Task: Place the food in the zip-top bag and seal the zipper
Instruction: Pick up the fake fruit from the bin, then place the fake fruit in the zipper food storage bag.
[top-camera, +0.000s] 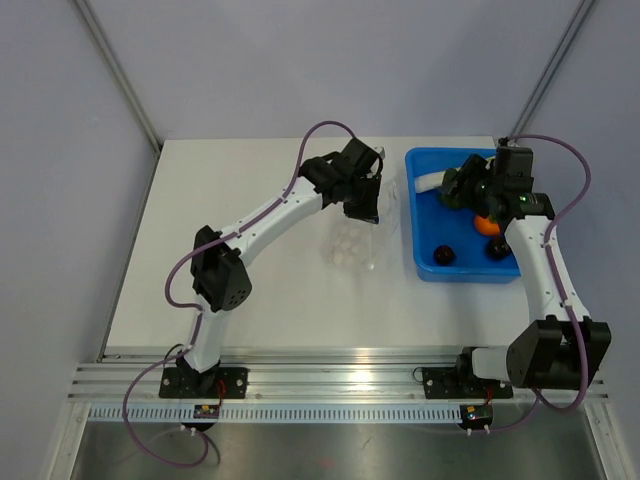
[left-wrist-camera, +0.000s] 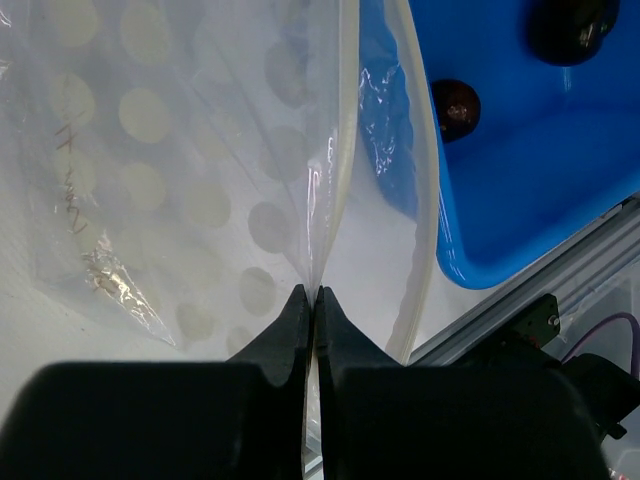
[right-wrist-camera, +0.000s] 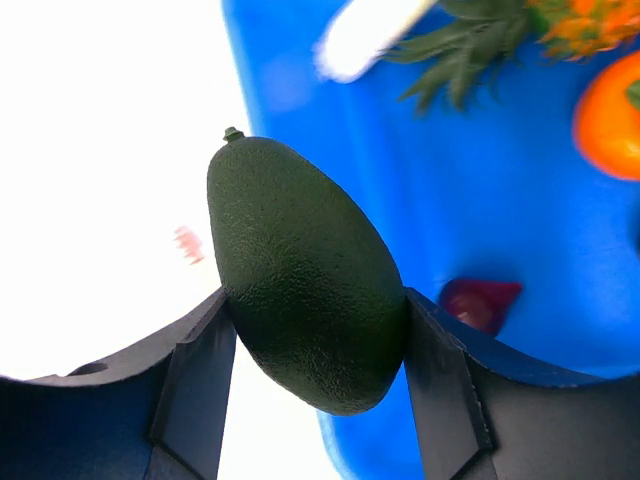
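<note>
One avocado (right-wrist-camera: 300, 260) gripped, bag waiting.
Your right gripper (right-wrist-camera: 317, 300) clamps it over the blue bin (top-camera: 412, 215), table's far right; your left gripper (left-wrist-camera: 312, 295), closed tight, pinches the zip-top bag (left-wrist-camera: 180, 180) beside it. Next, carry it to the mouth.

White table (top-camera: 300, 310): clear zip-top bag (top-camera: 350, 245) beside blue bin (top-camera: 465, 272).

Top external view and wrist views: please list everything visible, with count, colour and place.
rectangular plastic bin: one, blue, far right
crinkly zip-top plastic bag: one, clear, left of bin
textured avocado: one, dark green, in right hand
small round pieces: two, dark, in bin
round piece: one, orange, in bin
pineapple-like fruit: one, orange, green leaves, in bin
elongated piece: one, white, in bin
left hand: one, black, shut on bag
right hand: one, black, gripping avocado
</note>
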